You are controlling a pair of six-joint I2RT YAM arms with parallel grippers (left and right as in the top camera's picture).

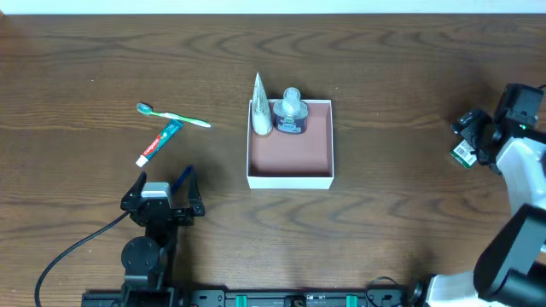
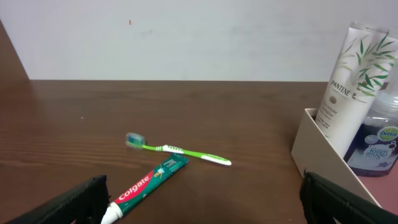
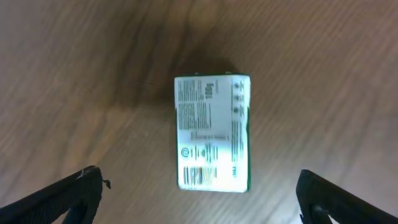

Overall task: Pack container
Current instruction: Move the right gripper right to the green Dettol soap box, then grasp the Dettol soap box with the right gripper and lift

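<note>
The container (image 1: 290, 176), a square white-walled box with a pinkish-brown floor, sits mid-table. A white Pantene tube (image 1: 260, 107) and a blue bottle (image 1: 290, 112) stand in its far side; both show in the left wrist view, the tube (image 2: 348, 81) and bottle (image 2: 379, 143) behind the container's wall (image 2: 323, 152). A Colgate toothpaste tube (image 1: 159, 142) and a green toothbrush (image 1: 173, 115) lie left of it. My left gripper (image 1: 166, 183) is open just below the toothpaste (image 2: 149, 183). My right gripper (image 1: 471, 141) is open above a white-and-green soap box (image 3: 212, 132) at the far right.
The toothbrush (image 2: 180, 150) lies just beyond the toothpaste in the left wrist view. A black cable (image 1: 68, 251) runs from the left gripper toward the front left. The near half of the container floor is bare.
</note>
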